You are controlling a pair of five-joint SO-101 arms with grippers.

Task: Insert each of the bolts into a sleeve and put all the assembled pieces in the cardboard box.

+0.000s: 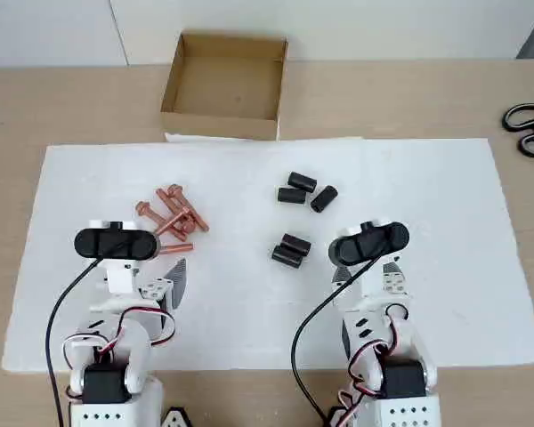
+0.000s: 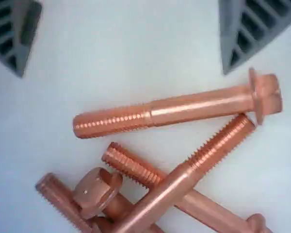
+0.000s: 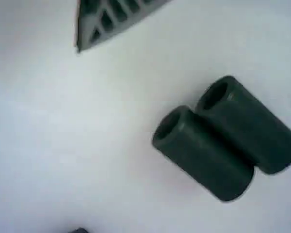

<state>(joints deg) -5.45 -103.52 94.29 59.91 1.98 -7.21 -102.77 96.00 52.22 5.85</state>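
Threaded copper bolts (image 2: 174, 104), flanged hex heads, heaped under left gripper (image 2: 131, 34); ribbed grey fingers (image 2: 252, 29) wide apart. Two smooth black tubular sleeves (image 3: 203, 155) touching near right gripper (image 3: 94, 126), likewise spread wide.

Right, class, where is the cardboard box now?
In the high view the cardboard box sits left of centre, just beyond the white sheet's far edge, behind the bolts.

Glossy copper-coloured metal bolts (image 2: 177, 110); matt black sleeves (image 3: 223, 141); brown cardboard box (image 1: 224, 85).
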